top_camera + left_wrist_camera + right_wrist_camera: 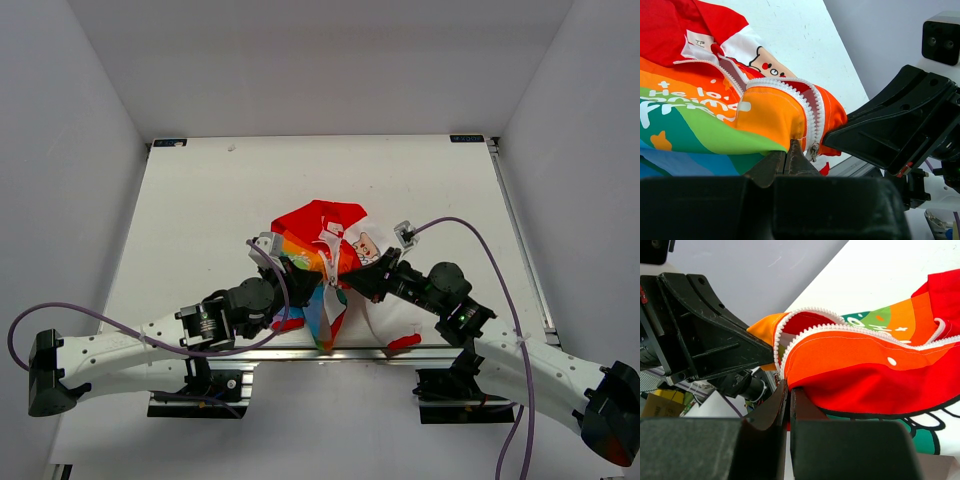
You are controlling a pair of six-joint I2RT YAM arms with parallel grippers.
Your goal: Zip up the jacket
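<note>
Top view: the jacket (pixel 325 245) lies mid-frame on the counter (pixel 200 200), unzipped. Left wrist: the left gripper (pixel 789 151) pinches the hem (pixel 765 127) beside the slider (pixel 813 150), centre-bottom. Right wrist: the right gripper (pixel 789 390) clamps the other edge; the teeth (pixel 815 330) gape, so zipping seems barely begun.

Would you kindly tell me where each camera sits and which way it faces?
Top external: above and behind the bases, looking down at the table; both arms reach the jacket.
Left wrist: on the left arm, facing along the left hand, shut on fabric.
Right wrist: likewise, right hand pinching fabric.
Both wrist views share the zipper and the opposite hand.
</note>
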